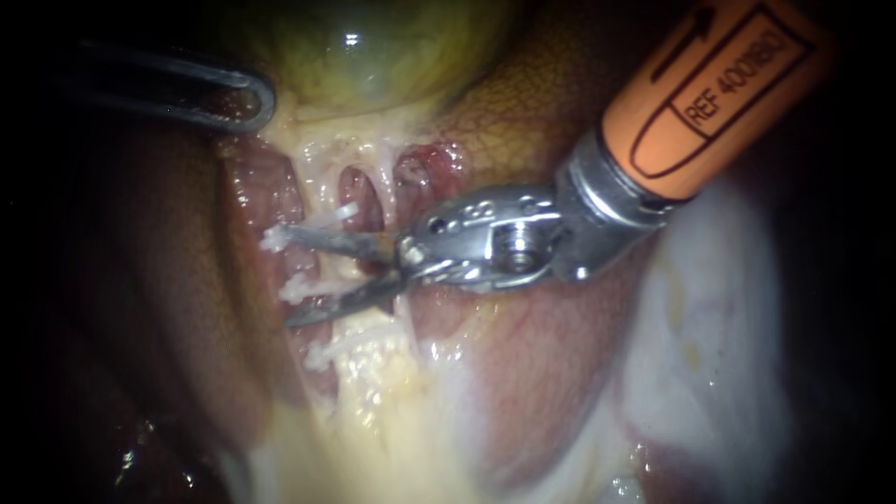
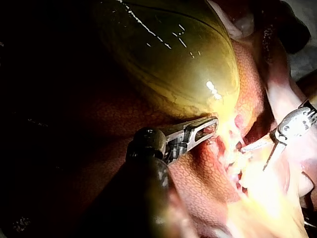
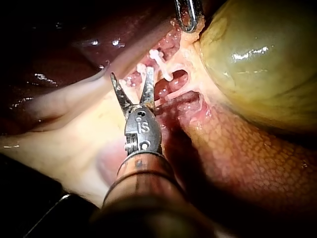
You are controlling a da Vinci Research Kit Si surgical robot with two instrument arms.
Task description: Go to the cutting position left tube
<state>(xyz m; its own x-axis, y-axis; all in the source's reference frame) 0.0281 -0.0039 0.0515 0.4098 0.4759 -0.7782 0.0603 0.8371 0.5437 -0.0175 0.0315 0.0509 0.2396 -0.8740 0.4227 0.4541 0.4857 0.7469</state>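
The left tube (image 1: 327, 271) runs roughly top to bottom in the endoscope view, below the gallbladder (image 1: 373, 56), with white clips (image 1: 277, 239) set across it. The right instrument (image 1: 291, 276) lies crosswise to that axis. Its blades are spread wide and grip nothing, with the tube between them. Judgement: only fine alignment between clips is needed. The left instrument (image 1: 233, 98) sits beside the gallbladder, farther from the tube.

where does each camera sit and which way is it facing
Endoscope: close over the tissue, facing the clips beside the gallbladder; left tool and right tool enter.
Left wrist: on the left arm, looking along its tool toward the gallbladder.
Right wrist: on the right arm, looking along its open tool toward the clips.
Shared: all three show both tools and the gallbladder.
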